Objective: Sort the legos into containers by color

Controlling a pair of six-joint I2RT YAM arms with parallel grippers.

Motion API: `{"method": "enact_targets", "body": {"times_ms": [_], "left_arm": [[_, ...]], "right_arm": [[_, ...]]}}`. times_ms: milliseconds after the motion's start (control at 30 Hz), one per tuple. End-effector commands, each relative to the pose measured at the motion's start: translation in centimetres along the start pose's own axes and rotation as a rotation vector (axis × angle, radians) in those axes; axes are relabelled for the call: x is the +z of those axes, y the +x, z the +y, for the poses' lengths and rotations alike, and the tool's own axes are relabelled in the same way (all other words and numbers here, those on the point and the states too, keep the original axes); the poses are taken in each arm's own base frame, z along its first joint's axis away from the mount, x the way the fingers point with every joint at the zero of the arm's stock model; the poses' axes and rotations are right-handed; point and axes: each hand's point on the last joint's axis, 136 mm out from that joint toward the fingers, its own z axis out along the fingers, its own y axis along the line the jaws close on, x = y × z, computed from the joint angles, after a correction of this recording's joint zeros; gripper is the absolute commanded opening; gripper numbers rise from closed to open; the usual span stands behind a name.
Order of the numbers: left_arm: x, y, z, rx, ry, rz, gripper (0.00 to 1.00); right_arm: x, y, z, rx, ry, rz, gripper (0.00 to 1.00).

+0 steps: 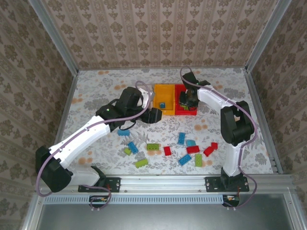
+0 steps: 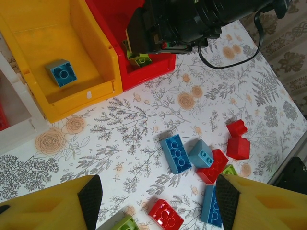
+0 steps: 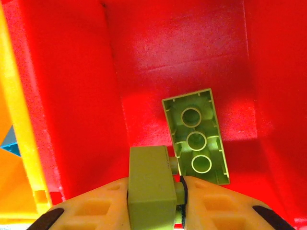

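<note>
On the flowery desk, loose legos lie well in front of the red bin. The left end effector hangs open near it. Over the bin, the right end effector pinches a green brick. It should open wide so the brick drops straight in.

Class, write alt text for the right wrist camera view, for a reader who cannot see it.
The right gripper holds a lime green brick over the floor of the red bin. A second lime green brick lies upside down on that floor. The yellow bin and a corner of a blue brick show at the left edge.
</note>
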Motion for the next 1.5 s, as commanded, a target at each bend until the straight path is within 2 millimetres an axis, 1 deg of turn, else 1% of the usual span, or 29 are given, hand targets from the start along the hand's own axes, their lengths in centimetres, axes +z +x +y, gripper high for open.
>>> {"method": "enact_targets", "body": {"times_ms": [0, 100, 233, 333, 367, 433, 467, 500, 533, 600, 667, 700, 800, 900, 1000, 1100, 1167, 1233, 1333, 1433, 1467], "left_arm": [[0.6, 1.5, 1.2, 0.006, -0.036, 0.051, 0.67], [0.5, 2.3, 2.5, -0.012, -0.091, 0.076, 0.67], [-0.3, 3.2, 4.7, -0.092, -0.174, 0.086, 0.67], [-1.9, 4.3, 7.9, -0.236, -0.308, 0.087, 0.66], [-2.6, 4.9, 9.3, -0.308, -0.365, 0.090, 0.66], [-3.9, 6.6, 11.9, -0.486, -0.464, 0.098, 0.66], [-4.5, 7.7, 13.2, -0.594, -0.504, 0.100, 0.66], [-4.7, 8.6, 14.1, -0.693, -0.523, 0.095, 0.66], [-4.9, 9.3, 14.7, -0.766, -0.534, 0.090, 0.66], [-5.4, 10.5, 16.5, -0.943, -0.571, 0.064, 0.68], [-5.3, 11.5, 17.7, -1.101, -0.592, 0.037, 0.71], [-5.0, 12.1, 18.3, -1.176, -0.598, 0.025, 0.74], [-3.4, 13.0, 19.5, -1.364, -0.583, -0.016, 0.77], [-2.1, 13.7, 20.3, -1.485, -0.601, -0.023, 0.77], [-0.9, 13.9, 21.1, -1.535, -0.610, -0.029, 0.77], [0.1, 13.8, 22.2, -1.553, -0.627, -0.041, 0.77], [0.9, 14.0, 22.5, -1.573, -0.628, -0.032, 0.76], [1.4, 14.8, 22.7, -1.601, -0.650, -0.004, 0.72], [1.6, 15.6, 22.9, -1.619, -0.677, 0.006, 0.62], [1.9, 15.5, 23.2, -1.617, -0.667, -0.015, 0.48], [2.0, 15.5, 23.2, -1.615, -0.667, -0.015, 0.42]], "right_arm": [[0.0, -0.1, 0.4, -0.008, -0.027, 0.006, 0.36], [-0.5, -0.2, 0.4, -0.014, -0.028, -0.001, 0.43], [-1.8, -0.6, 0.5, -0.017, -0.029, -0.019, 0.45], [-4.2, -1.1, 1.0, -0.033, -0.060, -0.073, 0.45], [-5.3, -1.2, 1.4, -0.052, -0.077, -0.104, 0.45], [-7.4, -0.9, 2.8, -0.115, -0.135, -0.160, 0.46], [-8.5, -0.2, 4.0, -0.170, -0.182, -0.188, 0.48], [-9.7, 0.3, 5.7, -0.238, -0.251, -0.232, 0.50], [-10.6, 1.4, 7.1, -0.303, -0.304, -0.252, 0.51], [-12.5, 4.5, 10.6, -0.452, -0.449, -0.291, 0.59], [-13.6, 7.8, 12.7, -0.553, -0.551, -0.283, 0.65], [-13.9, 9.5, 13.5, -0.589, -0.592, -0.265, 0.69], [-14.5, 13.4, 14.9, -0.671, -0.662, -0.209, 0.73], [-15.0, 16.0, 15.7, -0.729, -0.707, -0.190, 0.78], [-15.3, 17.6, 16.3, -0.761, -0.750, -0.172, 0.80], [-15.4, 18.4, 16.7, -0.780, -0.763, -0.145, 0.79], [-15.4, 18.6, 16.8, -0.780, -0.768, -0.133, 0.79], [-15.5, 18.6, 17.0, -0.775, -0.774, -0.131, 0.79], [-15.4, 18.7, 16.9, -0.770, -0.770, -0.125, 0.79], [-15.2, 18.7, 16.8, -0.765, -0.761, -0.128, 0.79], [-15.1, 18.6, 16.7, -0.759, -0.757, -0.129, 0.79]]}}
